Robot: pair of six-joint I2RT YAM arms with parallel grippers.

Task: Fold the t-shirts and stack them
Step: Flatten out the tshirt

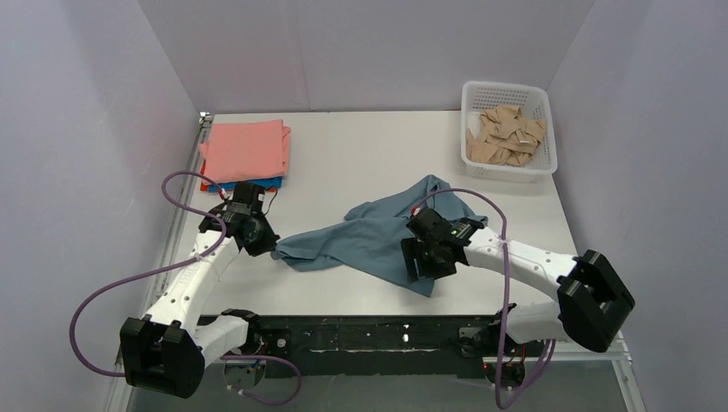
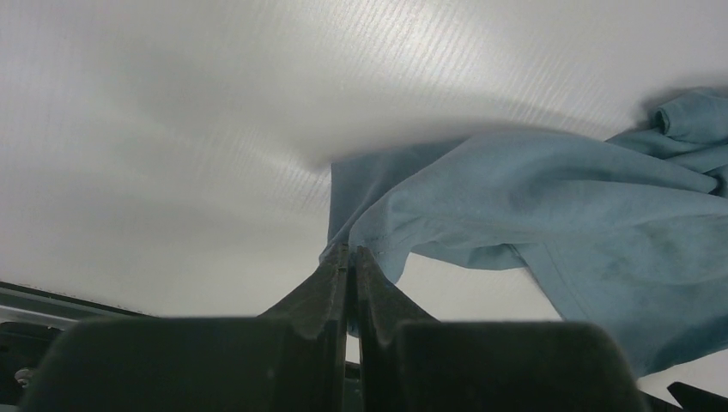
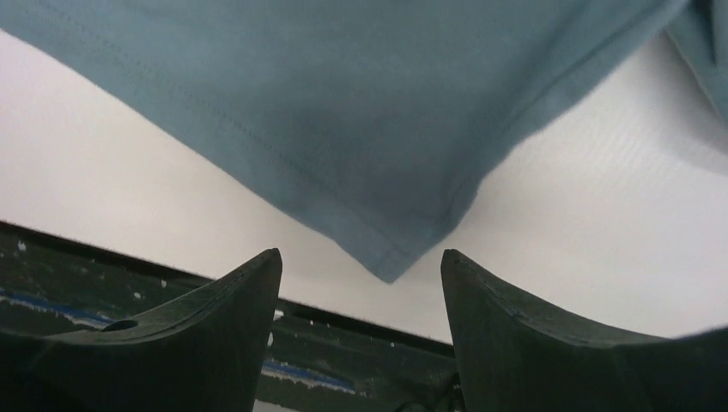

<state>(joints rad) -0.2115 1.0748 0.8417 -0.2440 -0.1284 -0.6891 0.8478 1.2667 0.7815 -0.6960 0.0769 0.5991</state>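
A dusty grey-blue t-shirt (image 1: 378, 236) lies crumpled across the middle of the table. My left gripper (image 1: 268, 245) is shut on its left edge; the left wrist view shows the closed fingers (image 2: 330, 283) pinching the cloth (image 2: 549, 189). My right gripper (image 1: 425, 266) is open above the shirt's near right corner (image 3: 391, 257), which lies between the spread fingers (image 3: 232, 296) without touching them. A folded salmon-pink shirt (image 1: 246, 148) tops a stack at the back left, with bright blue and orange-red edges (image 1: 257, 183) showing under it.
A white plastic basket (image 1: 508, 129) with tan cloth pieces stands at the back right. The table's dark front rail (image 1: 369, 330) runs close below the right gripper. White walls enclose the table (image 1: 360, 154) on three sides.
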